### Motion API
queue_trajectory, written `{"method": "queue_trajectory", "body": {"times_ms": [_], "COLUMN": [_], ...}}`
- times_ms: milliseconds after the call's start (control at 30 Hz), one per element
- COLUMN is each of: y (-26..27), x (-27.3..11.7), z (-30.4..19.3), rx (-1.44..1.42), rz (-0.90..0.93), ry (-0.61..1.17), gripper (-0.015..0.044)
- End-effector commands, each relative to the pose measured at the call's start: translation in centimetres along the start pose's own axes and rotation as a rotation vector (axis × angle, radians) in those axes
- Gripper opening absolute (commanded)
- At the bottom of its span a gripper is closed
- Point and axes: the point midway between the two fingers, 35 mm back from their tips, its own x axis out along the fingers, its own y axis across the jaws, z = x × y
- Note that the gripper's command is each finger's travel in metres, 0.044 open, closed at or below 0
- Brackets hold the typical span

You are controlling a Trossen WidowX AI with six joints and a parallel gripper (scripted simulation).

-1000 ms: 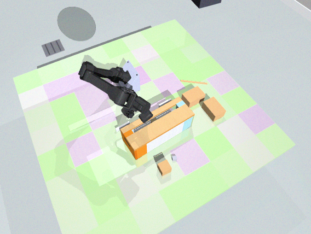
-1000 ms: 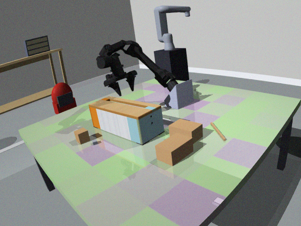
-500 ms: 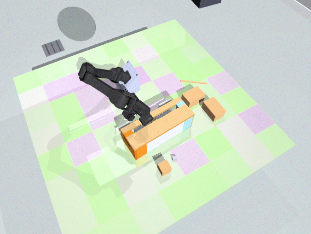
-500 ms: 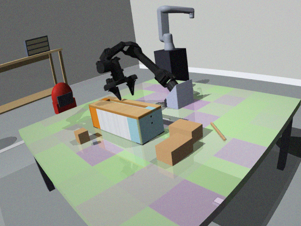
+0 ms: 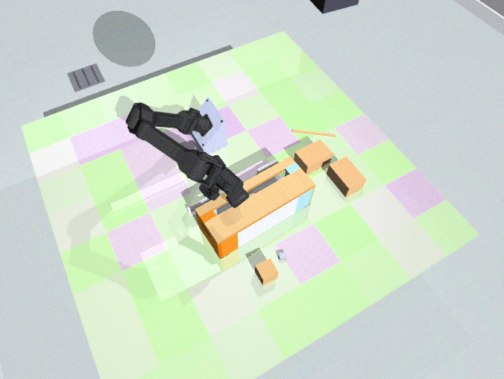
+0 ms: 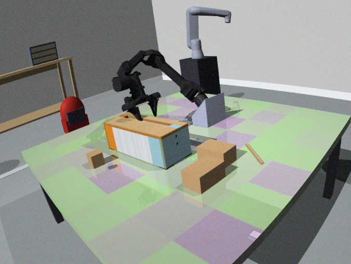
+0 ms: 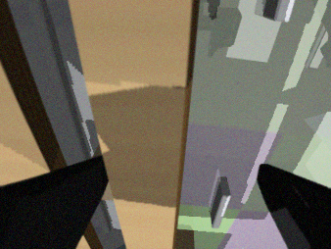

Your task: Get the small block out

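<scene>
The box [image 5: 265,204] [image 6: 138,127] has a tan roof, an orange end and a light-blue end, with white and coloured panels along its front. A long dark slot [image 5: 262,186] [image 7: 49,59] runs through the roof. My gripper [image 6: 148,117] [image 7: 184,168] is open and empty, pointing down just above the roof. In the wrist view one finger is over the slot side and the other is beyond the rear roof strip [image 7: 137,44]. I cannot make out the small block on the shelf in any view; the inside is mostly hidden.
Two large tan blocks [image 5: 312,157] [image 6: 196,174] stand near the blue end. A small tan cube [image 5: 266,271] [image 6: 95,158] and a grey piece [image 5: 281,256] [image 6: 112,166] lie before the front. A wooden stick [image 5: 313,133] [image 6: 254,154] lies beyond the large blocks.
</scene>
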Motion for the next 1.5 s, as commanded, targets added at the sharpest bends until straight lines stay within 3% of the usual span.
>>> {"method": "queue_trajectory", "body": {"times_ms": [0,600,1467], "y": [0.0,0.0,0.0], "x": [0.9,2.3,4.8], "z": [0.3,0.8,-5.9], "rx": [-0.007,0.0,0.0], "rz": [-0.006,0.0,-0.001], "ry": [-0.006,-0.002,0.0], "gripper": [0.04,0.04,0.04]}}
